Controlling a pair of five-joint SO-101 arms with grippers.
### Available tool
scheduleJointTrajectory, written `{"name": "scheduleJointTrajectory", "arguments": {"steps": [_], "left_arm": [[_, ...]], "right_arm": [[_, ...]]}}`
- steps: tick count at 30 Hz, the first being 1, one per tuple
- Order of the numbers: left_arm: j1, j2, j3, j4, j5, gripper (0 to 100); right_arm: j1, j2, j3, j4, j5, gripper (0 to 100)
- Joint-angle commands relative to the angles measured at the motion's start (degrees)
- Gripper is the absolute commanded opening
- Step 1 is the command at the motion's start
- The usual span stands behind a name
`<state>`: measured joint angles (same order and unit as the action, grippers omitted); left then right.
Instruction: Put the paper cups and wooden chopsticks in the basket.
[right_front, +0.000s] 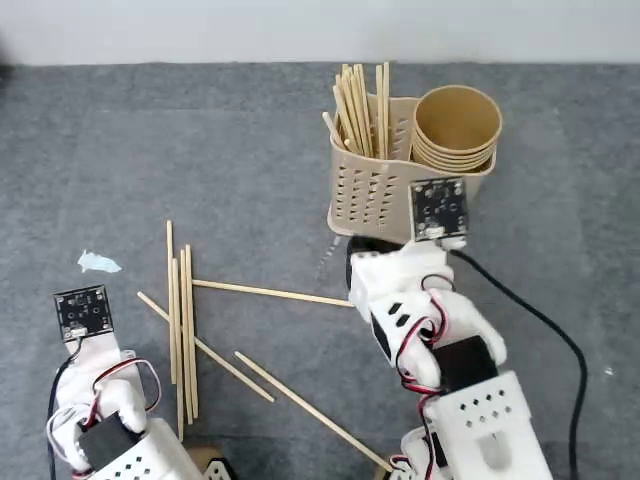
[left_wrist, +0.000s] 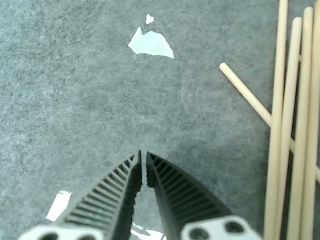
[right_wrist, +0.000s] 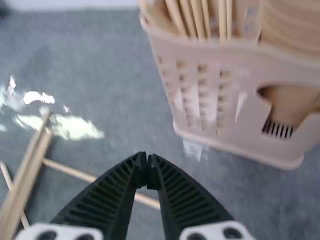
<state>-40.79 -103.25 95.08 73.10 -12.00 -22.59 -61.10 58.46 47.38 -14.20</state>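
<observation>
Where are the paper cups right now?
In the high view, the stacked paper cups sit inside the basket at the table's far side, to the right of the chopsticks standing in it.

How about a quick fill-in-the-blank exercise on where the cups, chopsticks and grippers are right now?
1. The paper cups are stacked ____ the basket.
2. Loose wooden ____ lie on the table beside the left gripper.
3. The right gripper, near the basket, has its jaws ____.
Missing words: inside; chopsticks; shut.
</observation>
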Motion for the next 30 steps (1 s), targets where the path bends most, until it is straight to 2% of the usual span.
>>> {"name": "scheduleJointTrajectory", "arguments": {"steps": [1, 7, 11, 15, 23, 26, 30], "left_arm": [[0.35, -0.88, -3.21, -1.14, -2.29, 2], [0.53, -0.53, -9.98, -0.70, -5.19, 2], [4.57, -0.44, -14.99, 3.87, -5.10, 6], [7.12, -0.44, -16.84, 4.31, -5.36, 6], [7.91, 0.35, -21.23, 4.57, -7.21, 6], [7.91, 6.86, -27.30, 4.57, -7.38, 6], [8.00, 23.38, -37.67, 6.86, -7.21, 4]], "right_arm": [[0.04, -1.27, 4.75, -3.38, -0.97, 0.9], [3.03, -1.27, 13.98, -10.59, -0.97, 0.9], [3.21, -1.27, 18.81, -17.89, -0.97, 0.9], [3.21, -1.27, 22.33, -22.64, -0.88, 0.9], [3.12, -1.27, 23.91, -24.84, -0.53, 0.9], [3.12, -1.27, 24.00, -24.48, -0.53, 0.9], [3.12, -1.27, 25.49, -25.10, -0.53, 0.9]]}}
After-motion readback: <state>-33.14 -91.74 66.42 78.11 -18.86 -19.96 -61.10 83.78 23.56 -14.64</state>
